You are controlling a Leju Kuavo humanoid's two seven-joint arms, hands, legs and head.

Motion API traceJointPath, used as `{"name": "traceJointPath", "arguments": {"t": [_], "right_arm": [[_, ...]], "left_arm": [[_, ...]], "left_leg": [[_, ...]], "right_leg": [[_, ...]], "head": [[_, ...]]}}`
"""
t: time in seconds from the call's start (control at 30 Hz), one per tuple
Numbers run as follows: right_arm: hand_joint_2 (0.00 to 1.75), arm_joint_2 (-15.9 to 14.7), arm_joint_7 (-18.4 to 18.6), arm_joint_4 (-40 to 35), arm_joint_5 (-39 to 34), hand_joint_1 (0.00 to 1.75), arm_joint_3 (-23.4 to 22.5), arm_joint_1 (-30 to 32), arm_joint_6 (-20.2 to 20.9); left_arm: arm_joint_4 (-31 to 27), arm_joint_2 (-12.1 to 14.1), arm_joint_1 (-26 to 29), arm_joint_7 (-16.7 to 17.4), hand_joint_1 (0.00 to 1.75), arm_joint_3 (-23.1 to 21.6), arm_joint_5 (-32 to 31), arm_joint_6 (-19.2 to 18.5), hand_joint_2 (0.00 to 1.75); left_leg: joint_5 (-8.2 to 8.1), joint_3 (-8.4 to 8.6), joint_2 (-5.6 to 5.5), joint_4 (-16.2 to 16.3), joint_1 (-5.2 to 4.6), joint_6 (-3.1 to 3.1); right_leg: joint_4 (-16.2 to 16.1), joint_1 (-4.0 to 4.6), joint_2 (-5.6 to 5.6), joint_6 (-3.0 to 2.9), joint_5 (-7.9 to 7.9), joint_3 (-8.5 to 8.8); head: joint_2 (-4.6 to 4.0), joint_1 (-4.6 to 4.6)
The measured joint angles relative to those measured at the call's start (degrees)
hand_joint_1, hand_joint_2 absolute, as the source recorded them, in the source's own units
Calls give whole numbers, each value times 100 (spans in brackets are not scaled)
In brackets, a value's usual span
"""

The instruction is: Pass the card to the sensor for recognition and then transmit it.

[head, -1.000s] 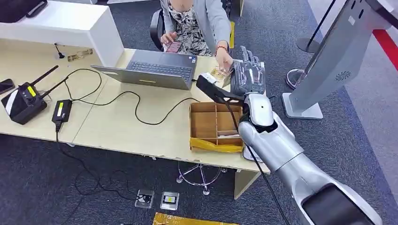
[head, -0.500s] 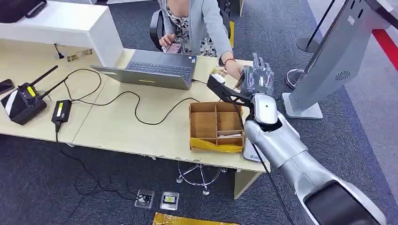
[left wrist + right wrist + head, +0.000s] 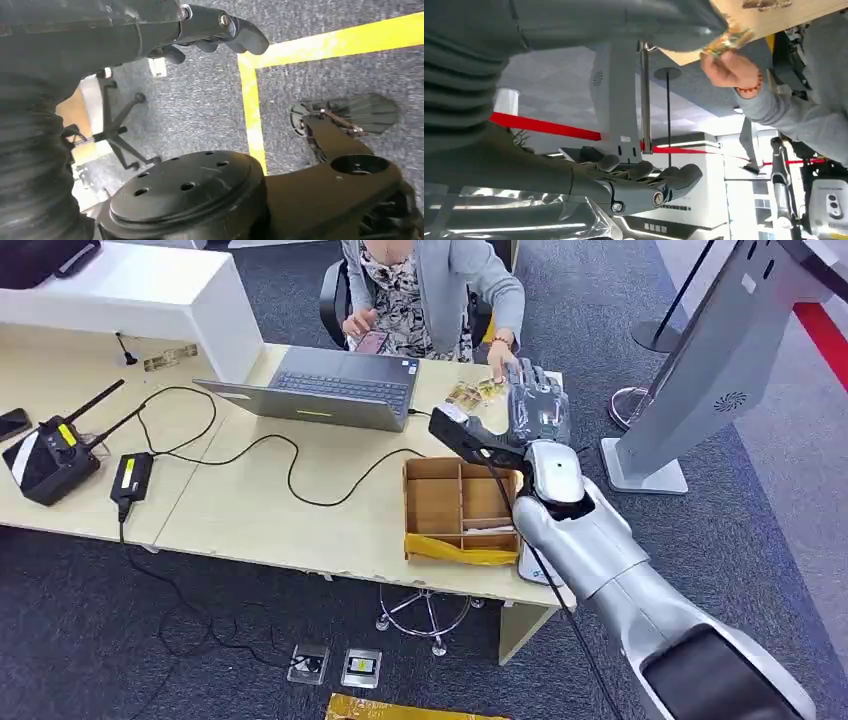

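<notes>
Scanning from the far left of the tabletop [image 3: 250, 510], we see a black radio unit [image 3: 50, 455] with its antenna, a small charger brick [image 3: 130, 477], and a black cable [image 3: 290, 465] looping toward the open laptop [image 3: 335, 388]. None of these lie on our path. Our left hand [image 3: 220, 30] hangs beside the body over the carpet, its fingers curled in with nothing in them.

Further right stands the wooden divided box [image 3: 462, 508], with a yellow strip along its near edge. Our right hand [image 3: 535, 405] hovers just beyond that box, fingers spread and holding nothing.

The cards [image 3: 475, 393] lie on the tabletop near its far right corner, close beside our right hand, and the seated person's hand [image 3: 500, 362] rests on or just above them. The right wrist view shows that hand pinching one card [image 3: 729, 40] at the tabletop's edge.

We judge the card to be thin, light, stiff and rather slick. Lying flat it offers no lip, so we would take it by a free edge, pinched between thumb and finger, best where it overhangs or is offered to us. A weak pinch could let it slide.

The person's hand is the main obstacle, and the box wall crowds our wrist. At the far right stands the grey kiosk [image 3: 700, 370], possibly the sensor, well apart from the cards.
</notes>
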Motion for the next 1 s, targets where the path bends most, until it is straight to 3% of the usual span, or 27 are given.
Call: {"name": "traceJointPath", "arguments": {"t": [0.1,0.2,0.27,0.37,0.57,0.7,0.83,1.0], "right_arm": [[0,31,-226,0,-480,0,-59,27,-57],[0,46,-801,0,-1849,0,-291,114,-105],[0,48,-1323,0,-3147,0,-606,216,-304],[0,13,-1541,0,-3709,0,-929,301,-680],[0,-386,-1179,-223,-4039,0,-1252,399,-1071],[0,-974,-434,-477,-4435,0,-1430,615,-715],[0,-1668,-216,-789,-4481,0,-1672,937,-844],[0,-2540,110,-1041,-4920,0,-2123,1583,-984]], "left_arm": [[0,0,0,37,0,-2,-94,13,0],[0,-2,-1,74,0,-24,-162,15,0],[0,-2,2,114,0,-50,-157,48,0],[0,0,4,114,0,-55,-122,44,0],[2,2,13,114,0,-55,-74,-31,0],[4,22,11,254,0,-59,-140,-123,0],[4,24,50,347,0,-59,-50,-124,0],[4,50,49,-16,0,-55,162,623,0]], "left_leg": [[0,0,0,0,0,0],[0,0,0,0,0,0],[0,0,0,1,-1,0],[0,1,0,2,-1,0],[0,3,2,3,-2,0],[-2,9,-16,7,-2,2],[-5,4,-10,7,-6,4],[-6,3,-27,7,-6,7]], "right_leg": [[0,0,1,0,0,0],[-1,0,1,0,0,-1],[-2,-1,-2,0,0,-1],[-2,-1,1,0,0,-2],[-4,-2,3,0,0,-3],[-8,-2,-18,1,0,1],[-9,-7,-15,1,0,-3],[-14,-7,-35,3,-2,5]], "head": [[0,2],[0,2],[0,2],[0,2],[0,2],[0,9],[0,0],[0,0]]}}
